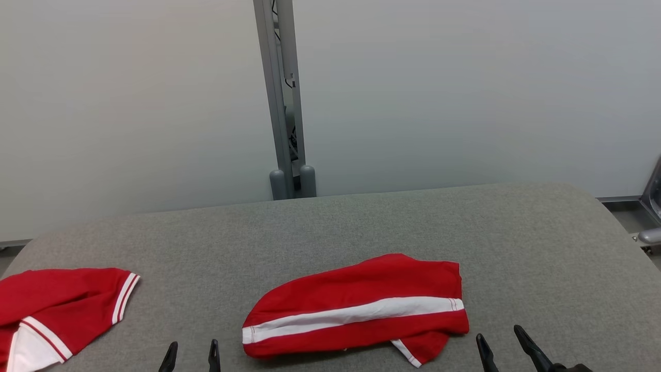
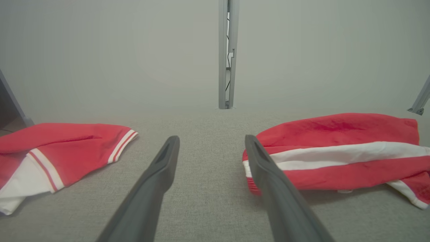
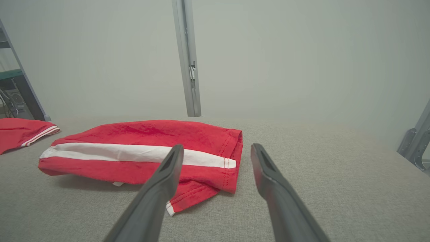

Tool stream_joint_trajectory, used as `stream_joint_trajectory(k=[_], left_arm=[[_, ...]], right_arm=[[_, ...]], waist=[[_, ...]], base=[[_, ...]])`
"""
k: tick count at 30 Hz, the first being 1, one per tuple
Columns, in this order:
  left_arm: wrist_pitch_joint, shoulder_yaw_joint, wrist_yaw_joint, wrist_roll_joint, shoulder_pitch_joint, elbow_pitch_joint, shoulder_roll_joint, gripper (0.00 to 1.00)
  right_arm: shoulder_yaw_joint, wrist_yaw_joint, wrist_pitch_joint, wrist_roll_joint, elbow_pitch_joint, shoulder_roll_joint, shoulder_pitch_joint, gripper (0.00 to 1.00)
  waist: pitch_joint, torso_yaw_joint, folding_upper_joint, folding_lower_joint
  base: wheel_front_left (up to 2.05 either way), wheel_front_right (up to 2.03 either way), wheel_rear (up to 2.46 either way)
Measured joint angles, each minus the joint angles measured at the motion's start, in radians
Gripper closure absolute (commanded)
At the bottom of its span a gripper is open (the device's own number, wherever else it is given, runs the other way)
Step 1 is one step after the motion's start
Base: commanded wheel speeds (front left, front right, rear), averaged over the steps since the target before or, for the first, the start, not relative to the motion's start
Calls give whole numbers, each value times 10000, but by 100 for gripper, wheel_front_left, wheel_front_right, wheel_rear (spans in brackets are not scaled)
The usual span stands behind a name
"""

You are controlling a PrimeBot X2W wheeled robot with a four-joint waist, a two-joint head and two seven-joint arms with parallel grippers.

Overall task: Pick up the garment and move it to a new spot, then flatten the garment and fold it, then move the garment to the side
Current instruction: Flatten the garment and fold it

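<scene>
Here's the red fabric garment with a broad white stripe, lying bunched into a long, rounded bundle on the near middle of the grey woven-cloth table, stripe running lengthwise from left to right. A loose red flap with a white edge pokes out from under its near right corner, and the hemmed right end shows neat double stitching in the right wrist view. To its left, the left gripper sits at the near table edge with its two dark fingers spread wide, nothing between them, and from the wrist view its inner finger lines up with the bundle's left end. On the other side, the right gripper is just beside the garment's right corner, fingers parted wide too and holding nothing; whether any finger touches cloth, I cannot tell. Further out, at the table's far left, lies a second red garment with thin white trim stripes, well apart from the first. Behind the table's far edge stands a grey metal post, with pale wall panels on either side.
</scene>
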Motion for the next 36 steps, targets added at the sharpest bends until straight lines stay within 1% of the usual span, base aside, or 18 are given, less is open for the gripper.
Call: stream_joint_trajectory(k=[5,9,11,17,22,26,30,34,36], left_arm=[[-2,-73,-495,-395,-532,928,-44,0],[355,-301,-846,-738,-1339,1699,-77,0],[685,-420,-1093,-907,-1781,1967,-77,0],[2286,-688,-1515,-1390,-2705,2725,-90,0],[3388,-805,-1528,-1476,-3072,2959,-10,0],[3925,-1024,-1432,-1256,-3086,2999,284,0],[4113,-1014,-1438,-1425,-3054,2974,236,0],[4253,-826,-1496,-1937,-3005,3143,178,0],[4307,-790,-1496,-2021,-3005,3250,178,0]], right_arm=[[56,0,2,4,-13,0,-46,0],[107,0,0,2,-38,0,-109,0],[132,0,0,0,-50,0,-199,0],[270,0,0,-13,-36,2,-391,0],[385,0,0,-25,4,2,-514,0],[403,0,0,-25,21,-10,-593,0],[493,0,0,-13,6,-23,-633,0],[594,0,2,2,13,-92,-667,0],[621,0,0,2,12,-111,-688,0]], waist=[[93,-47,0,0],[274,-85,0,0],[389,-110,0,0],[731,-207,0,0],[902,-350,0,0],[940,-500,0,0],[955,-652,0,0],[953,-822,0,0],[957,-887,1,0]], base=[[0,0,0],[0,0,0],[0,0,0],[0,0,0],[0,0,0],[0,0,0],[0,0,0],[0,0,0],[0,0,0]])
